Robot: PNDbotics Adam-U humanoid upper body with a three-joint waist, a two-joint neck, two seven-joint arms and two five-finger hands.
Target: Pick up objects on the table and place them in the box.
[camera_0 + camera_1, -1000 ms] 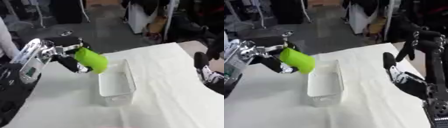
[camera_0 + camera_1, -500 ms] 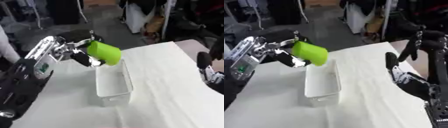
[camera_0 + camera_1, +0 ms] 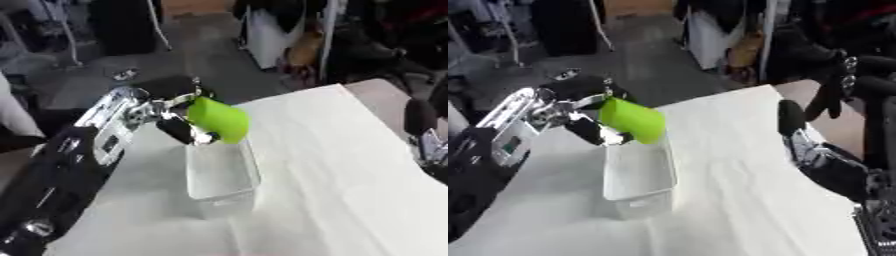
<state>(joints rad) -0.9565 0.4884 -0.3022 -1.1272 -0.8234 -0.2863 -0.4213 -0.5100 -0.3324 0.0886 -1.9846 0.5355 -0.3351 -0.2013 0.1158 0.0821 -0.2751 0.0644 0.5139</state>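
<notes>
My left hand point(image 3: 179, 125), fingers curled round the green cup point(image 3: 219, 120), has carried it from beside the box point(image 3: 219, 172) to above its far end; drop comes next. Right hand point(image 3: 820, 155) idles relaxed at the worktop point(image 3: 350, 165) edge.

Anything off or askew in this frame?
Nothing stands out. The left hand holds the green cup tilted over the far end of the clear box, which sits upright on the white table. No spill shows.
</notes>
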